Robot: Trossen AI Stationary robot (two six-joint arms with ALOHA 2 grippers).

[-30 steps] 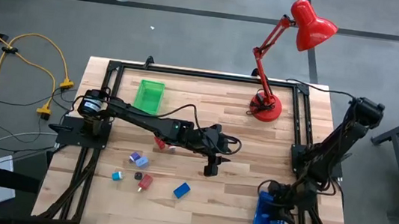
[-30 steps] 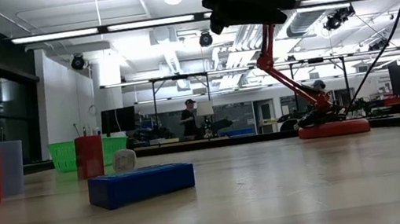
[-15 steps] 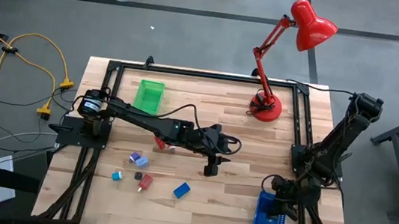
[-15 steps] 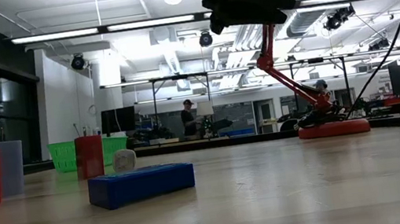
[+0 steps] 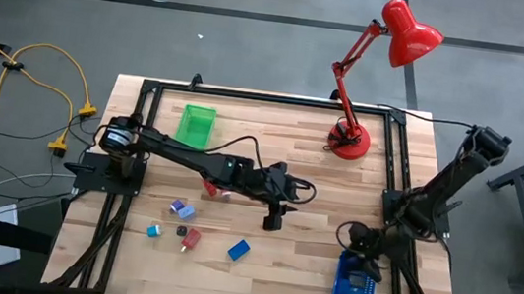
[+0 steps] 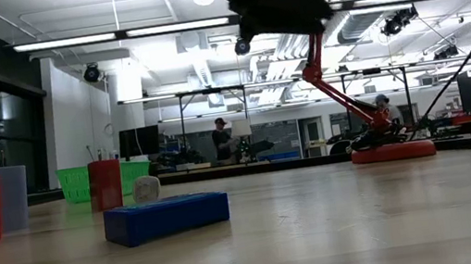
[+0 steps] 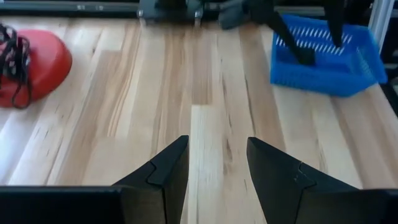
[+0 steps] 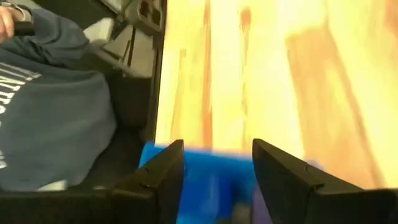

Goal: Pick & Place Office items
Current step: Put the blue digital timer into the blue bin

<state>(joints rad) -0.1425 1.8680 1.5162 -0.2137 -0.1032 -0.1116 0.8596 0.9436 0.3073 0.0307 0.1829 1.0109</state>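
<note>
Several small office items lie on the wood near the table's front left: a lilac-and-blue block point(image 5: 177, 207), a red piece point(image 5: 210, 189), a teal piece point(image 5: 153, 230), a black piece point(image 5: 181, 231), a red block point(image 5: 191, 240) and a blue block point(image 5: 238, 250). In the low view the blue block point(image 6: 166, 217) lies flat on its long side. My left gripper point(image 5: 273, 220) point(image 7: 217, 149) hangs open and empty over bare wood at the table's middle, right of the items. My right gripper point(image 5: 362, 245) point(image 8: 217, 155) is open over the far end of the blue perforated tray point(image 5: 355, 286).
A green tray point(image 5: 195, 125) sits at the far left. A red desk lamp stands on its base point(image 5: 350, 139) at the far right. The blue tray point(image 7: 323, 53) sits at the near right corner. A person in a grey sweatshirt point(image 8: 50, 112) is beyond the table edge.
My right gripper has moved from over the blue tray toward the far edge and a little to the left, its arm swinging outward. My left gripper has shifted slightly toward the table's left. The items have stayed where they were.
</note>
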